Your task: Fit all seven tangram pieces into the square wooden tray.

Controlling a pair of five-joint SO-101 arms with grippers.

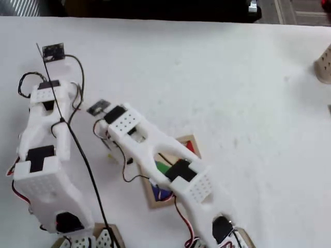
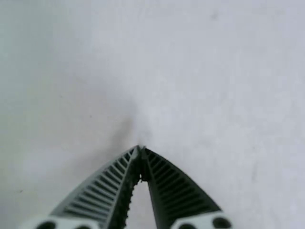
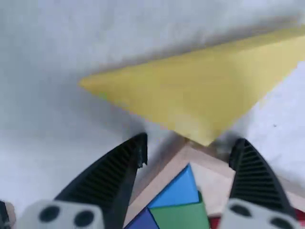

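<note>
In the right wrist view a large yellow triangle [image 3: 200, 95] lies on the white table, one of its points over the corner of the wooden tray [image 3: 190, 155]. My right gripper [image 3: 189, 144] stands open just above that corner, holding nothing, a finger [image 3: 121, 167] on either side. Blue [image 3: 178, 191], green [image 3: 183, 217] and red pieces sit inside the tray. From above, the right arm [image 1: 165, 155] covers most of the tray [image 1: 192, 139]; red [image 1: 190, 148], green [image 1: 163, 167] and blue [image 1: 161, 194] pieces show beside it. My left gripper [image 2: 140, 151] is shut over bare table.
The left arm [image 1: 44, 139] stands at the table's left, apart from the tray. Black cables [image 1: 85, 160] run between the two arms. A perforated cardboard object [image 1: 325, 64] sits at the far right edge. Open white table lies beyond and to the right of the tray.
</note>
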